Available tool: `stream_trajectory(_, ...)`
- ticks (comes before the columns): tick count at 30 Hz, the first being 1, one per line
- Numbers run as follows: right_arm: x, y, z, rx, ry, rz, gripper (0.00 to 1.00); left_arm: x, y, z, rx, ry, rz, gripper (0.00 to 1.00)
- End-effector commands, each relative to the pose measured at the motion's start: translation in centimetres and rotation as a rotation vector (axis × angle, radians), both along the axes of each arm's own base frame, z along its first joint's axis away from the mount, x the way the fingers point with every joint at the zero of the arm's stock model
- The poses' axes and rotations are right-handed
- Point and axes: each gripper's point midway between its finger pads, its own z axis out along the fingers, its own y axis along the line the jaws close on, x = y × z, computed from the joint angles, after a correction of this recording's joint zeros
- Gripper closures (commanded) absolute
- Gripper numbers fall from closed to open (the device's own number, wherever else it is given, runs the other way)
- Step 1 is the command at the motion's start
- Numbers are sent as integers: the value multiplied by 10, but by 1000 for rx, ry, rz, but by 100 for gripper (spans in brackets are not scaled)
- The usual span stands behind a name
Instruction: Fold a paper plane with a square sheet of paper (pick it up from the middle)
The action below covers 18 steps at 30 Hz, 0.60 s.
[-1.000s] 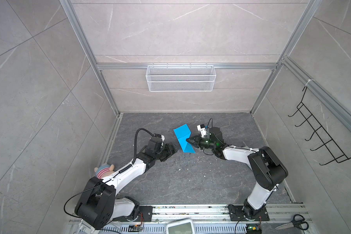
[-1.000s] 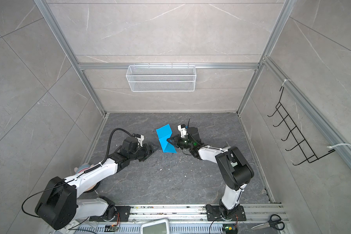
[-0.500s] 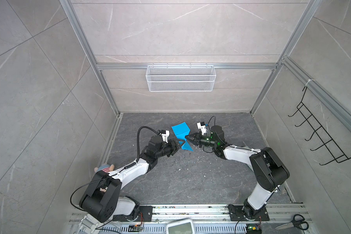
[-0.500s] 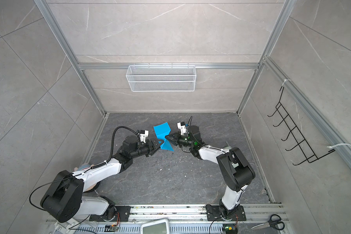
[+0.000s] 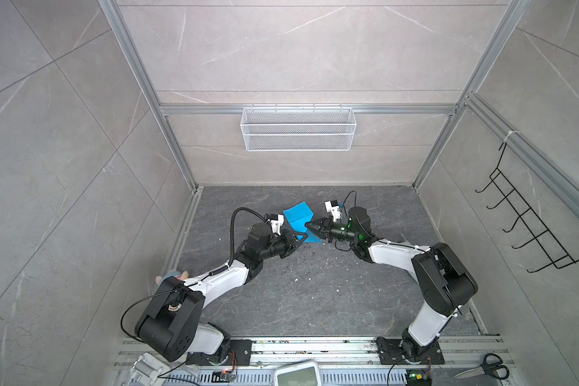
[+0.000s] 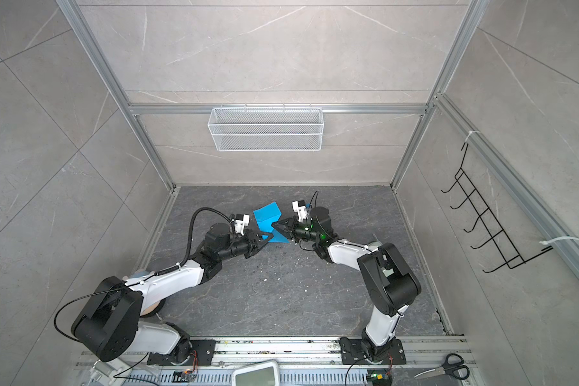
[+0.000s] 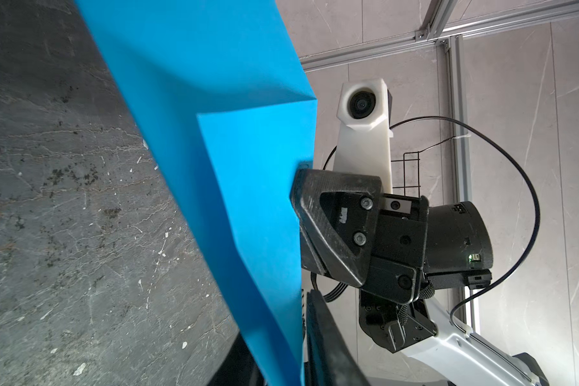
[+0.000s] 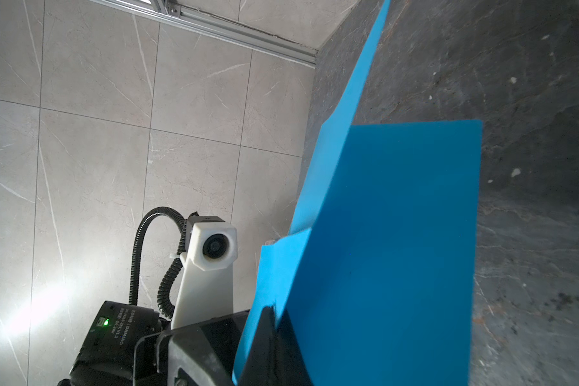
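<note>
The square sheet of paper is bright blue, creased and bent, and hangs just above the dark floor mid-back. My right gripper is shut on its right edge; the right wrist view shows the sheet rising from the right gripper. My left gripper has reached the lower edge. In the left wrist view the sheet passes between the close-set jaws of the left gripper; whether they pinch it I cannot tell. A paper plane is out of view.
A white wire basket hangs on the back wall and a black hook rack on the right wall. Scissors lie at the front right rail. A small doll sits by the left arm. White specks dot the floor.
The left arm swung right and forward to the sheet, and its jaws narrowed from wide open to close around the lower edge. The right gripper kept its hold and raised the sheet a little.
</note>
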Motion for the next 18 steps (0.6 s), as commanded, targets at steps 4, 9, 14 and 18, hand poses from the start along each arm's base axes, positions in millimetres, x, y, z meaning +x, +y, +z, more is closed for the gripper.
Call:
stream_trajectory(4,-4,0,16,27,-48,15,100,5,3,14,-26,-41,35,68)
stream_trajectory(9,-4,0,14,24,-46,17,100,6,5,11,-16,-34,53,70)
stream_trajectory(14,-5,0,15,23,-49,19,100,6,5,12,-18,-38,53,80)
stream_trajectory(18,-4,0,14,20,-49,18,100,6,6,10,-8,-40,53,89)
